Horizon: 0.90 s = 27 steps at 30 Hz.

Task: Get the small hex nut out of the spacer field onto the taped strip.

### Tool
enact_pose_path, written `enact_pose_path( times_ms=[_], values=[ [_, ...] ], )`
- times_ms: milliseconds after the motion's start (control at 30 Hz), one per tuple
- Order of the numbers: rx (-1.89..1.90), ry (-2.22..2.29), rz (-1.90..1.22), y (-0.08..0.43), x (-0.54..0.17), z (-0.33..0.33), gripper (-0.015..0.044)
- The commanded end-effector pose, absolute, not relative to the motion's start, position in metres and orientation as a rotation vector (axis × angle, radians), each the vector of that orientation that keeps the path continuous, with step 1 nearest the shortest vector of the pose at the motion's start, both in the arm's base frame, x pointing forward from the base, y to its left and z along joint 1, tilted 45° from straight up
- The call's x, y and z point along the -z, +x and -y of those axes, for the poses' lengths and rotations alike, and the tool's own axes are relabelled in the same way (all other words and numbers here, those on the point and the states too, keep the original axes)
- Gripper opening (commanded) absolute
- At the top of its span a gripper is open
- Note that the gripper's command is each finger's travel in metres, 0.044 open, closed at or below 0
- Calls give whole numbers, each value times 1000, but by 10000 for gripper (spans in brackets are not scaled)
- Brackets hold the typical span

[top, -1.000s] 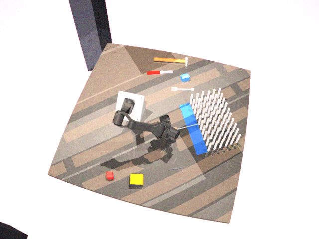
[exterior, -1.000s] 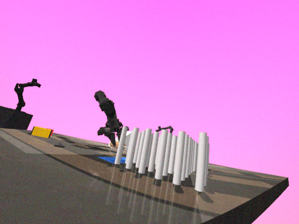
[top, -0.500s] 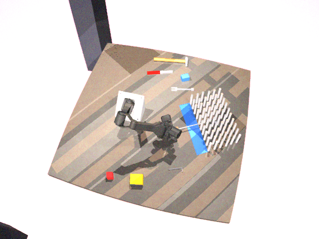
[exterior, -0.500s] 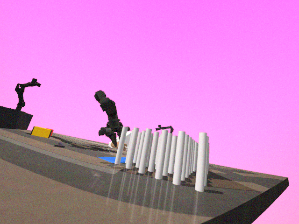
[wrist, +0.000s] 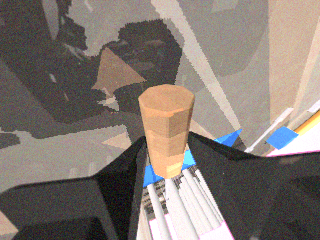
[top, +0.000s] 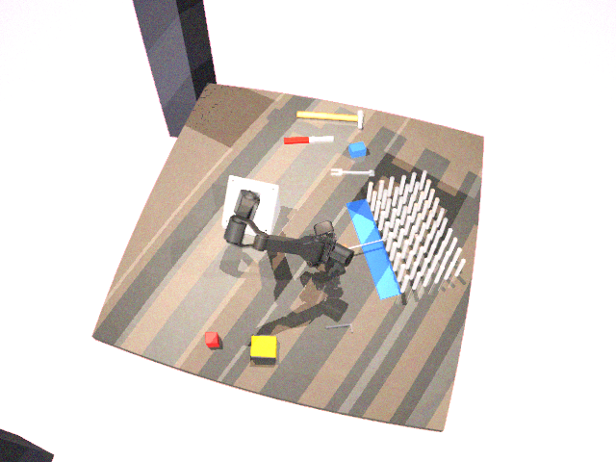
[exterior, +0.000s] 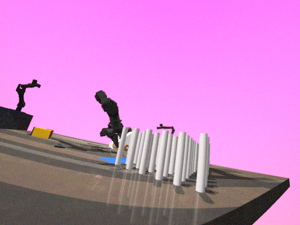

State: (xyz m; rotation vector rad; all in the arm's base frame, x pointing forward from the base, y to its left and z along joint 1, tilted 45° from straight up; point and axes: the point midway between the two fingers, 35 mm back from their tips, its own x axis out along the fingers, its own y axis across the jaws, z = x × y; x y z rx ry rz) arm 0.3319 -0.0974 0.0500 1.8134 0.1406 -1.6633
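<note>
"While pinching the tan handle [exterior: 125,147] [wrist: 167,112] in the gripper [top: 347,253] [exterior: 117,146] [wrist: 166,138], jaws nearly half spread, how to enter?"
"Slowly. Line the thin rod [top: 368,243], now over the blue strip [top: 358,211] [exterior: 108,160] [wrist: 229,139], with one lane between the spacers [top: 370,192] [exterior: 201,162] [wrist: 157,210]. No sideways sweep."
"And the nut?"
"Not discernible; presumably deep among them."

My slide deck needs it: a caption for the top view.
The gripper grips a thin-shafted tool over the blue strip, toward standing spacers.
</note>
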Motion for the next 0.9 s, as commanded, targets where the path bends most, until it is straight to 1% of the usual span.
enact_pose_path(
  times_ms=[0, 867],
  values=[
    [1656, 1821, -134, 337, -51, 96, 0],
    [1655, 1823, -134, 353, -45, 89, 0]
  ],
)
